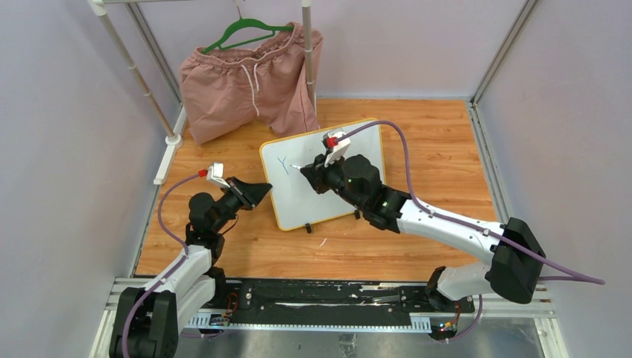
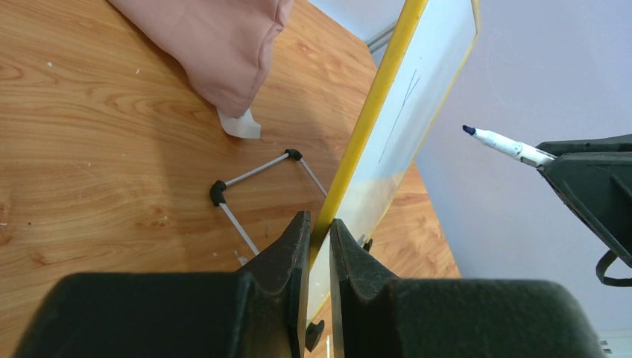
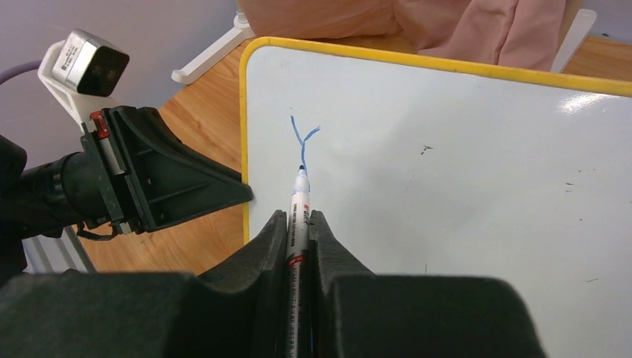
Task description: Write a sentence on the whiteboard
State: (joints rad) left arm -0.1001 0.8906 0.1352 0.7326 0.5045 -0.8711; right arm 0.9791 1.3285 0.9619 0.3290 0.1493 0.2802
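Marker point(image 3: 300, 195), clamped lengthwise in the right gripper point(image 3: 298, 221), is pointing its tip at the blue Y point(image 3: 303, 136) near the left edge of the whiteboard point(image 3: 462, 194) on the table point(image 1: 432, 149); the left gripper point(image 2: 320, 227) is pinching that edge.

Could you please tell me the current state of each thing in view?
whiteboard: standing propped, one side edge clamped.
lettering: only a blue "Y" written.
marker: uncapped, tip held off the whiteboard.
left pincer: shut on the whiteboard's frame.
right pincer: shut on the marker.
shorts: hanging from a green hanger.
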